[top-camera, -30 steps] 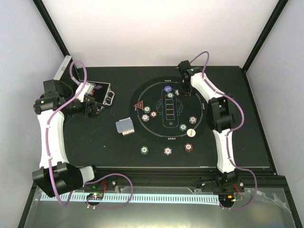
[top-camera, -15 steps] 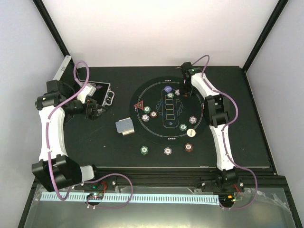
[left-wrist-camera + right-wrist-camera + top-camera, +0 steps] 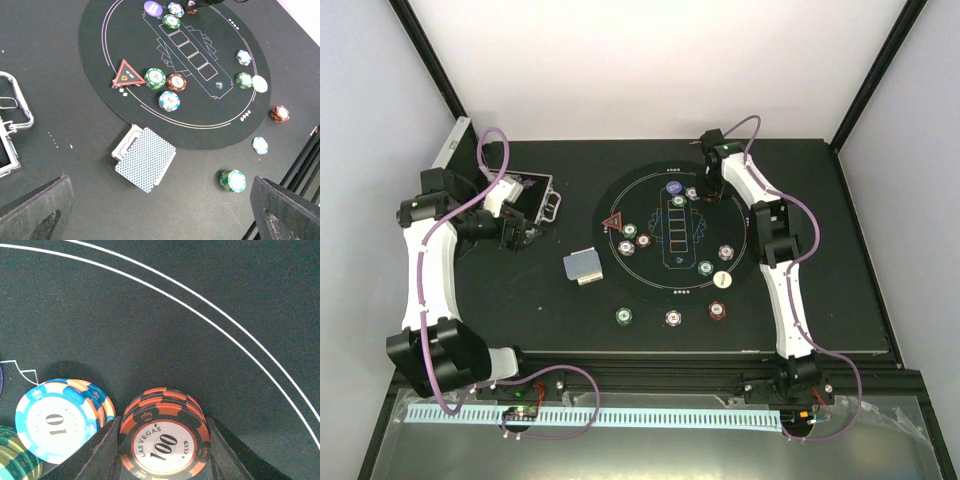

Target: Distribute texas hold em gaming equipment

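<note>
Look first at the big black table (image 3: 840, 300) and the round mat (image 3: 655, 275) on it, because your next move happens at the far edge of that mat. Your right arm (image 3: 775, 250) reaches over there, and the right pincer (image 3: 706, 192) points down at a red chip stack (image 3: 164, 432). In the right wrist view the stack sits between the two fingers (image 3: 95, 452). One finger is on each side and both seem to touch it, so the pincer is clenched on the red chips. I cannot tell if the stack rests on the mat or hangs just above it. The stack is round, so it has no long side to line up with. What matters is the blue chip stack (image 3: 57, 425) just beside it on the left, very close to that finger. I think you should lift straight up so you do not bump the blue one. The left pincer (image 3: 515, 235) is well apart, over by the metal case (image 3: 535, 195), with its jaws wide and nothing in them. So the right one is much nearer for this job. The deck of cards (image 3: 584, 266) lies on the table between the case and the mat. Since a second ago both arms have shifted a little at the elbow, while the chips and cards lie where they were.
</note>
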